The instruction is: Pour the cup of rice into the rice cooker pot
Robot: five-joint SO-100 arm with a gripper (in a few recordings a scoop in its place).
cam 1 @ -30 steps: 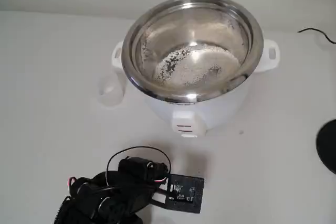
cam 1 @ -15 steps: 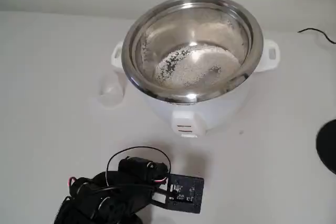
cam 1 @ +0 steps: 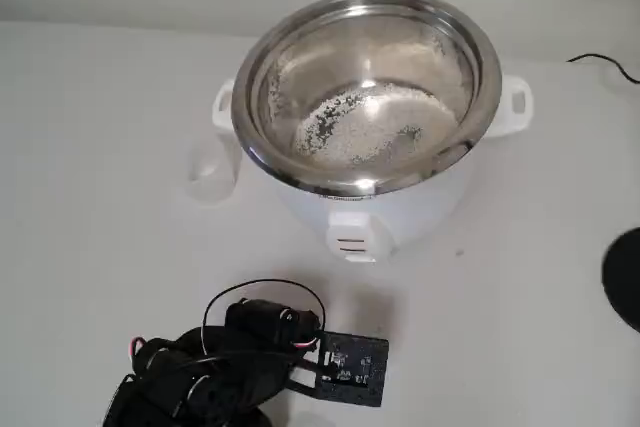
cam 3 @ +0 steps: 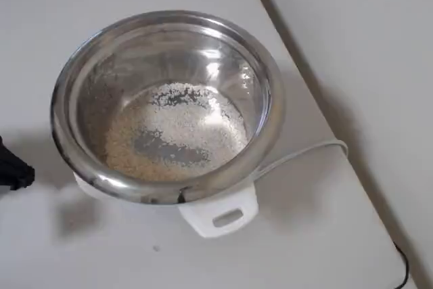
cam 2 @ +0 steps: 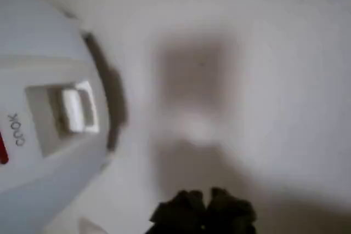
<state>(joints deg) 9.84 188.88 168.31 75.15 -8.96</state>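
Left of the shiny steel rice cooker pot [cam 1: 366,87] holding white rice [cam 1: 375,127], small translucent cup [cam 1: 212,169] stands upright, well beyond the retracted black gripper [cam 1: 345,367]; jaw state indeterminable.

Black arm [cam 1: 215,372] folded low, fingers [cam 2: 203,212] blurred, state unclear

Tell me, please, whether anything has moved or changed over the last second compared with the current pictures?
Nothing has visibly changed. In the overhead view the arm sits folded at the bottom edge as before, the cup stands on the table left of the cooker, and the rice lies in the rice cooker pot in the same patch.
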